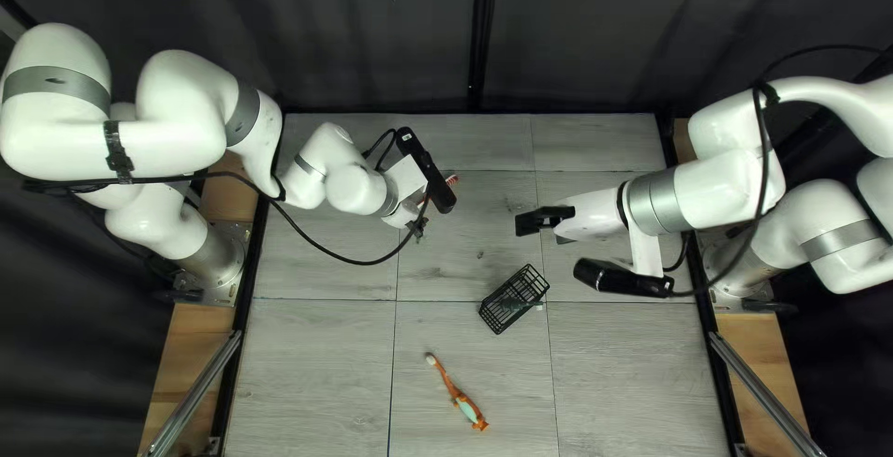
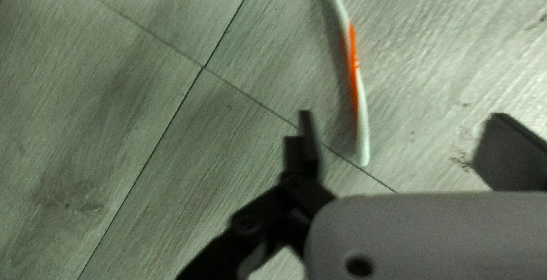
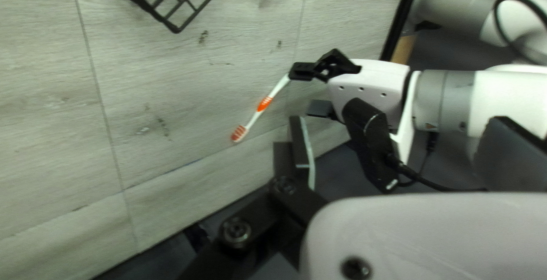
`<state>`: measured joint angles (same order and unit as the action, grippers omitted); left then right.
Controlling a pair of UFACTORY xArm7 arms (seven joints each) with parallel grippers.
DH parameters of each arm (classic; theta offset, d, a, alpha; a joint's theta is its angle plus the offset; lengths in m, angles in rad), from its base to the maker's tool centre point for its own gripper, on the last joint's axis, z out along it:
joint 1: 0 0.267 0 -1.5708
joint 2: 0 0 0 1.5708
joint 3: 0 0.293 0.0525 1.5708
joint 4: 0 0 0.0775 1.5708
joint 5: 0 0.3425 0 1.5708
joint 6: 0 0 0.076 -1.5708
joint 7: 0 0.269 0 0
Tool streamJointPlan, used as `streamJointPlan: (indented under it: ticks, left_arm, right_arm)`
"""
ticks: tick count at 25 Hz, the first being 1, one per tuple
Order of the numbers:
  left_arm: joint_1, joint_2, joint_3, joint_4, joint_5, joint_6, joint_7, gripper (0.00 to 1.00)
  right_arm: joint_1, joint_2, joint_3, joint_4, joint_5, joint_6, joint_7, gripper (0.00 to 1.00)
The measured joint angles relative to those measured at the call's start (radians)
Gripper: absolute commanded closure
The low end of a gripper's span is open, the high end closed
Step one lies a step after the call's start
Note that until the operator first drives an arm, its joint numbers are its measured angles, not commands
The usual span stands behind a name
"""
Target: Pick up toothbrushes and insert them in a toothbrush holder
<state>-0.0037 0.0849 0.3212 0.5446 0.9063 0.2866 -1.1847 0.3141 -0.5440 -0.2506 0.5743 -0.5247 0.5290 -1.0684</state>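
"Where was the toothbrush to be lifted?"

"The white plastic toothbrush with an orange grip point(image 2: 362, 123) lay on the grey wood-look worktop point(image 1: 326, 364), its plain handle end towards my left claw point(image 2: 403, 120), its bristles farther off. The long axis ran mostly ahead, slightly aslant, so the fingers could probably close across it. It sat nearer one finger, so centring seemed wise."

"And the claws?"

"Both stood wide, with nothing gripped. The left was clearly nearer; the right claw point(image 3: 399, 123) was well apart."

"Any container?"

"A black wire-mesh holder point(image 1: 498, 317), between that brush and the orange toothbrush with a pale green handle patch point(image 1: 456, 392). A slim teal thing point(image 1: 538, 306), probably another toothbrush, showed in it and poked past its side."
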Motion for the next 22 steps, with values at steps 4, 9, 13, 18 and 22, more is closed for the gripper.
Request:
streamJointPlan:
  ticks: [4, 9, 13, 18, 22]
  left_arm:
    - [-0.001, -0.004, -0.002, -0.003, 0.004, 0.008, 0.01, 0.0]
    - [-0.021, -0.025, -0.015, -0.007, 0.057, 0.05, 0.01, 0.0]
    - [-0.04, -0.02, -0.035, 0.011, 0.048, 0.102, 0.053, 0.0]
    - [-0.068, -0.012, -0.068, 0.056, -0.03, 0.209, 0.117, 0.0]
    - [-0.07, -0.01, -0.07, 0.06, -0.028, 0.216, 0.117, 0.0]
  right_arm:
    - [0.009, -0.035, -0.034, 0.008, 0.062, 0.054, -0.004, 0.0]
    - [0.019, -0.047, -0.099, 0.028, 0.144, 0.113, -0.019, 0.0]
    - [0.022, -0.046, -0.117, 0.035, 0.163, 0.126, -0.025, 0.0]
    - [0.022, -0.046, -0.118, 0.035, 0.164, 0.126, -0.025, 0.0]
    - [0.023, -0.052, -0.122, 0.031, 0.163, 0.129, -0.035, 0.0]
